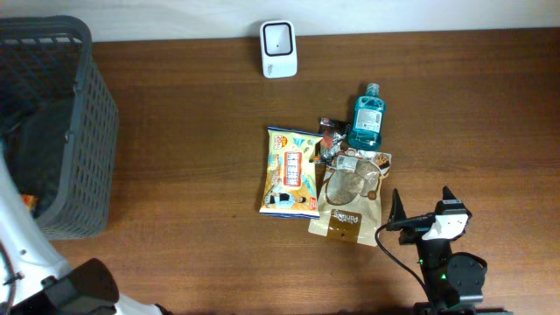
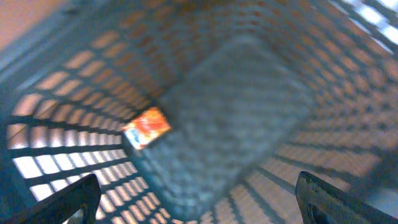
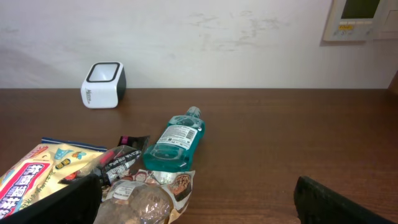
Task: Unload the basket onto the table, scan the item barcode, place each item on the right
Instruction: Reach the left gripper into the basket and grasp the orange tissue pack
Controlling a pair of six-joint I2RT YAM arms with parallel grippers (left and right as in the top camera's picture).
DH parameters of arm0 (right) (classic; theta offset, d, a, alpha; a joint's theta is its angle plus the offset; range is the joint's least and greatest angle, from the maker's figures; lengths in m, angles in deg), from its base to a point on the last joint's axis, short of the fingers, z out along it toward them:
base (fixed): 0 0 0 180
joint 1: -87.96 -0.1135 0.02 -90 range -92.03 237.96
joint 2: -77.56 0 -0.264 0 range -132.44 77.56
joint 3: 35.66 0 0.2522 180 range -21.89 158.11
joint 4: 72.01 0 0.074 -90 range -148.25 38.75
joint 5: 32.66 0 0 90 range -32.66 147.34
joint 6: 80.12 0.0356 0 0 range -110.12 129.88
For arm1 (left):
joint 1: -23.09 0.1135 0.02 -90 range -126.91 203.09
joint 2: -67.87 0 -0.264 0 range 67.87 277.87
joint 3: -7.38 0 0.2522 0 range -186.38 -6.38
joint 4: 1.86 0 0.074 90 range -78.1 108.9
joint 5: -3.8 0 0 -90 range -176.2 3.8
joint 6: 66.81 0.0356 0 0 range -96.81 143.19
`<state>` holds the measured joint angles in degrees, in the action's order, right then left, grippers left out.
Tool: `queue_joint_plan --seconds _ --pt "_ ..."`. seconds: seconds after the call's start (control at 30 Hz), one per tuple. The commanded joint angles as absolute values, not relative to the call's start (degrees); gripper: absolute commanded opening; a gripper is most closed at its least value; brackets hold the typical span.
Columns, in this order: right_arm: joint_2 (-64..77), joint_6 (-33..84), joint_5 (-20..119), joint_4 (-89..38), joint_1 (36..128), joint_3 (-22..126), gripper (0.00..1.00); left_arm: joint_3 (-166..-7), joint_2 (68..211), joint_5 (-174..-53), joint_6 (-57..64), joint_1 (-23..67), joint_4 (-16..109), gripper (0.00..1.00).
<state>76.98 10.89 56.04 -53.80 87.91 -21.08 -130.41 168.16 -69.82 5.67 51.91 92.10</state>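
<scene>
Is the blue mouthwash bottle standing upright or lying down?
Lying down: the mouthwash bottle rests on its side on the table, label facing up.

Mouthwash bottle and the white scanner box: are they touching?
Apart. Overhead view shows bare brown table between the mouthwash bottle and the white scanner.

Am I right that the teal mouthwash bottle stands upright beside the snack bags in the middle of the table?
Not quite: the mouthwash bottle lies on its side beside the snack bags, as the right wrist view shows.

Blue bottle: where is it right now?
Overhead, the blue bottle lies right of centre, just above the brown pouch, with the white scanner farther up-left.
</scene>
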Motion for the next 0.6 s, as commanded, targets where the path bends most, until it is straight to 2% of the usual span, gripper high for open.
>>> queue_joint_plan --seconds 0.0,0.1,0.2,0.4,0.57 --pt "77.3 10.6 56.5 -53.7 87.6 -21.6 0.98 -129.5 169.8 -71.8 6.2 57.9 92.1 0.99" --pt "77.3 10.5 56.5 -53.7 87.6 -21.6 0.98 -126.3 172.3 -71.8 6.2 60.6 90.9 0.98" --pt "77.3 10.6 56.5 -53.7 87.6 -21.6 0.98 -123.1 176.1 -71.8 6.2 62.3 91.1 0.94" --pt "77.3 10.5 56.5 -53.7 87.6 -21.6 0.98 -120.7 181.6 -71.4 6.2 62.2 89.0 0.95" --pt "77.3 10.5 56.5 -53.7 87.6 -21.6 0.98 -120.7 185.0 -68.7 6.2 62.2 86.9 0.88"
